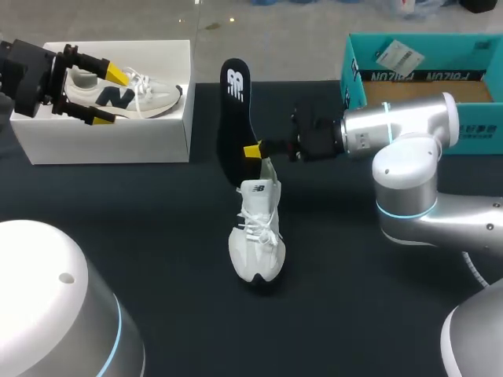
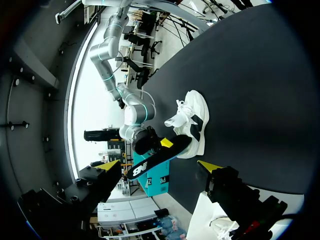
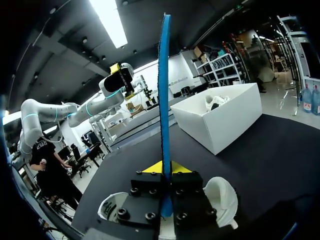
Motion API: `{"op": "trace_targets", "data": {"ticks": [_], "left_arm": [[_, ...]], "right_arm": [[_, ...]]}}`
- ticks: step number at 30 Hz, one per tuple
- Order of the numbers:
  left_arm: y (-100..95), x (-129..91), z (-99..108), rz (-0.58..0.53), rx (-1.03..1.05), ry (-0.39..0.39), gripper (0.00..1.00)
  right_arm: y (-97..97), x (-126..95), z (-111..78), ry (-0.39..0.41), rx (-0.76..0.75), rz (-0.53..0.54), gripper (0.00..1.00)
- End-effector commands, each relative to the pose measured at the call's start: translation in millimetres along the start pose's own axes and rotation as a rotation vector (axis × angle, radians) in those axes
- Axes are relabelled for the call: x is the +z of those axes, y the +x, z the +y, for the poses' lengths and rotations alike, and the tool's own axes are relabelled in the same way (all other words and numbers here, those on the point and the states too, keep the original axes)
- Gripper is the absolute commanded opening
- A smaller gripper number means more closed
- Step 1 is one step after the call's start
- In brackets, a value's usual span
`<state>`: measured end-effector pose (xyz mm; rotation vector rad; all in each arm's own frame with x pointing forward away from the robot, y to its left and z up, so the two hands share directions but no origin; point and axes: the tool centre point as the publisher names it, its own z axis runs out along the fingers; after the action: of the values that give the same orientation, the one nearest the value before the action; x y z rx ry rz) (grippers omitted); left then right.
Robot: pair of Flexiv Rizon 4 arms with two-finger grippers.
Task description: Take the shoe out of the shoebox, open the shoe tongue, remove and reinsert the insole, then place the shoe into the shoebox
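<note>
The left gripper (image 1: 110,96) hangs over the white shoebox (image 1: 110,145) at the far left of the table (image 1: 118,236). Its two yellow fingers are wide apart and hold nothing. A boxed shoe (image 1: 153,96), white with a dark blue letter on its side, lies inside the shoebox, just under those fingers.

In the middle of the table, the black insole (image 1: 234,118) stands up tall on its end. The right gripper (image 1: 251,151) comes in from the right and pinches the insole low down, one finger on each side. In the right wrist view the insole (image 3: 164,75) shows as a thin blue edge rising from between the closed yellow tips of the right gripper (image 3: 163,169).

The white shoe (image 1: 258,236) sits upright on the table just below the insole, with its toe pointing to the near edge. The bottom of the insole seems to be right at the shoe's opening, but it is hard to tell if they touch.

A teal box (image 1: 424,78) sits at the far right, behind the right arm.
</note>
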<state>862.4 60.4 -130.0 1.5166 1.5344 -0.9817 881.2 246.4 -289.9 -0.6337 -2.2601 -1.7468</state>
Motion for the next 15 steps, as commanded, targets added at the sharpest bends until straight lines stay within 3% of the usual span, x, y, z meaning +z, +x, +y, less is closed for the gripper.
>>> {"op": "trace_targets", "data": {"ticks": [1,10,15], "left_arm": [[-0.6,0,0,0.005,0.000,0.000,1.00],[-0.6,0,0,0.005,0.000,0.000,1.00],[-0.6,0,0,0.005,0.000,0.000,1.00]], "right_arm": [[0.8,0,1.6,0.001,0.000,-0.010,0.00],[-5.5,-5,31.1,-0.059,-0.044,-0.027,0.00],[-8.0,-4,35.9,-0.064,-0.056,-0.030,0.00]]}}
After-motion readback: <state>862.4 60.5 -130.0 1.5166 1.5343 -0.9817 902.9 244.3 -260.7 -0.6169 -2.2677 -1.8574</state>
